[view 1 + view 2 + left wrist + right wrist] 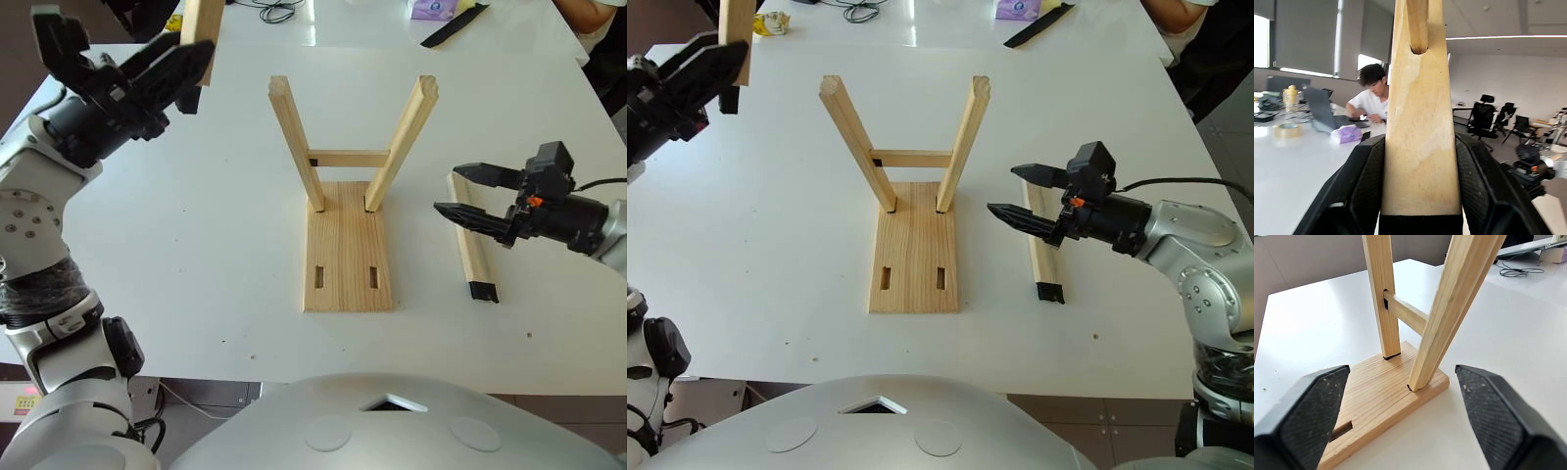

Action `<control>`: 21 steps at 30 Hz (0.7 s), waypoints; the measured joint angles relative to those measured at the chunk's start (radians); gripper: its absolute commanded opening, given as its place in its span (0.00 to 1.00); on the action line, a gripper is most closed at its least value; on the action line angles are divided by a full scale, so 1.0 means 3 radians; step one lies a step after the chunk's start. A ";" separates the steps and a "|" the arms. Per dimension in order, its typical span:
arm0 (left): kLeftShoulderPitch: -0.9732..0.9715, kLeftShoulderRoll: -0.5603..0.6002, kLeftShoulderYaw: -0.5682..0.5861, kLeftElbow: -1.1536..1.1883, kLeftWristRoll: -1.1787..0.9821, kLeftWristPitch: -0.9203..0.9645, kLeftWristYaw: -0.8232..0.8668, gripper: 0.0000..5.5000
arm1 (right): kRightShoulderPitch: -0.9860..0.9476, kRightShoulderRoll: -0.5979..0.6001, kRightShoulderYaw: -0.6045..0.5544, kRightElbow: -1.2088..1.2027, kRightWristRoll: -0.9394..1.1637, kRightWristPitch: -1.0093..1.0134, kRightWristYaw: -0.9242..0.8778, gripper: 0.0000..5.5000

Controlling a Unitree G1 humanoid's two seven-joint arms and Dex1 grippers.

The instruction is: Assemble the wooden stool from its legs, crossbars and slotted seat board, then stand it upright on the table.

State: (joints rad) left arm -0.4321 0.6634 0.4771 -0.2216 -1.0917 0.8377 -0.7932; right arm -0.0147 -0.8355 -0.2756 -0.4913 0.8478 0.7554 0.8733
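Note:
The slotted seat board lies flat mid-table. Two legs stand in its far slots, joined by a crossbar; the two near slots are bare. My left gripper is raised at the far left, shut on a wooden leg that points upward. My right gripper is open, hovering just right of the board, over a loose leg with a black foot lying on the table. In the right wrist view both open fingers flank the board and standing legs.
The white table has free room to the left of and in front of the board. At the far edge lie a black strip, a purple pack, cables and a small yellow item.

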 measured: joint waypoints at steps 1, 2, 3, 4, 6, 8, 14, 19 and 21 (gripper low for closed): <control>-0.0060 0.0005 0.0010 -0.0044 -0.0112 0.0033 0.0027 0.37 | -0.0045 0.0000 -0.0030 0.0004 0.0058 0.0006 0.0000 0.72; -0.0104 0.0008 0.0016 -0.0072 -0.0217 0.0073 0.0065 0.37 | -0.0081 0.0004 -0.0048 0.0016 0.0112 0.0019 -0.0005 0.72; -0.0136 0.0007 0.0012 -0.0106 -0.0301 0.0101 0.0112 0.37 | -0.0128 0.0021 -0.0090 0.0043 0.0180 0.0025 -0.0023 0.72; -0.0158 0.0006 0.0000 -0.0143 -0.0362 0.0135 0.0152 0.37 | -0.0188 0.0036 -0.0124 0.0075 0.0199 0.0026 -0.0045 0.72; -0.0169 0.0002 -0.0053 -0.0241 -0.0448 0.0153 0.0182 0.37 | -0.0302 0.0040 -0.0142 0.0144 0.0251 0.0027 -0.0086 0.72; -0.0161 -0.0011 -0.0150 -0.0366 -0.0501 0.0161 0.0178 0.37 | -0.0413 0.0039 -0.0145 0.0189 0.0317 0.0037 -0.0085 0.72; 0.0076 -0.0064 -0.0479 -0.0733 -0.0565 0.0165 0.0149 0.37 | -0.0822 -0.0064 -0.0161 0.0276 0.0622 0.0195 0.0041 0.72; 0.0229 -0.0171 -0.0680 -0.0926 -0.0636 0.0148 0.0153 0.37 | -0.1276 -0.0204 -0.0081 0.0501 0.0893 0.0406 0.0281 0.72; 0.0289 -0.0200 -0.0740 -0.1000 -0.0641 0.0138 0.0154 0.37 | -0.1441 -0.0223 0.0036 0.0604 0.0894 0.0456 0.0369 0.72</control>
State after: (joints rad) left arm -0.3455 0.6034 0.2551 -0.5216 -1.2839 0.8792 -0.7470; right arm -0.4470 -0.9023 -0.2647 -0.3101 1.1162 0.8923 0.9839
